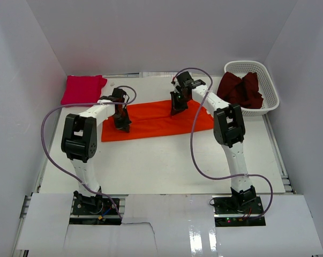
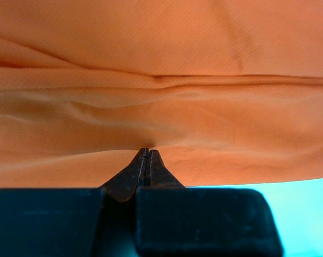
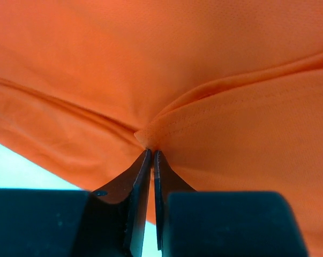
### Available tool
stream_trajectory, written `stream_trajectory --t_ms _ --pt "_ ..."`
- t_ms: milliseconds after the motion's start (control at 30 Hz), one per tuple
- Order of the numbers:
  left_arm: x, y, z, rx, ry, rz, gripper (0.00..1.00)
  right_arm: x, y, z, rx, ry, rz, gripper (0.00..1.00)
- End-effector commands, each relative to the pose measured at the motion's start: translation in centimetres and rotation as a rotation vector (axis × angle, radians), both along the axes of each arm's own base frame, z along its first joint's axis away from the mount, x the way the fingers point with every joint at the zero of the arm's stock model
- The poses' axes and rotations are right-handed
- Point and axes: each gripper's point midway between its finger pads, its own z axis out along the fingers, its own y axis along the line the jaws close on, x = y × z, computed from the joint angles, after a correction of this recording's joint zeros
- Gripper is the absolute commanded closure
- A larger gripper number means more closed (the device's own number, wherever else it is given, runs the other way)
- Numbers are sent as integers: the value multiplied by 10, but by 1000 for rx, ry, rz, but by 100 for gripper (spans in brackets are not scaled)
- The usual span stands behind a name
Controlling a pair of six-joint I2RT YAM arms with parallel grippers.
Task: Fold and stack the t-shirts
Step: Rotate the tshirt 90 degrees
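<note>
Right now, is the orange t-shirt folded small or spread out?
Partly folded: the orange t-shirt lies as a long flat band; left pincer and right pincer each pinch it.

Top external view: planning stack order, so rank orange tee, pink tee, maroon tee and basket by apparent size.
1. orange tee, partly folded.
2. basket.
3. pink tee, folded, and maroon tee, bunched in the basket: look alike, so unranked.

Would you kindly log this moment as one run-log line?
left end effector: shut on orange t-shirt | right end effector: shut on orange t-shirt | pink t-shirt: folded, far left | maroon t-shirt: in basket
</note>
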Motion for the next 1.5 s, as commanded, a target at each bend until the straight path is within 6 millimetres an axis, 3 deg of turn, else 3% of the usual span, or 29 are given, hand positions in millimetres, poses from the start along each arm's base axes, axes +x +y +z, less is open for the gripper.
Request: stream_trajectory --t_ms 0,333,400,533,733,933,1033,1167,1200,1367,1400,1467 --pt "-1 1 22 -11 -58 -9 94 6 7 -19 16 9 0 89" --pt "-22 10 6 22 -8 -7 94 12 -7 -52 -28 34 -59 87" --pt "-23 9 7 20 -9 -8 94 13 -10 -53 -23 35 -64 71" --pt "-21 7 13 6 -25 -11 93 22 -9 -31 8 -21 -57 51" --pt "-27 -2 16 -51 -12 -11 93 42 1 26 137 -162 -21 46" --pt "-44 -4 8 -56 11 2 93 41 2 26 203 -138 0 44" --pt "-40 -2 19 -49 -28 15 93 36 9 34 248 -149 37 43" --pt "-29 -3 48 -64 -107 15 93 37 12 57 301 -219 60 42" --pt "-24 -5 61 -75 -139 14 92 38 12 73 312 -256 65 42" --pt "-17 -4 87 -66 -185 13 92 34 5 107 318 -372 73 42" --pt "-14 -1 89 -49 -194 14 92 32 1 123 320 -405 71 43" --pt "-2 5 92 -14 -207 11 92 28 -9 122 287 -413 40 43"
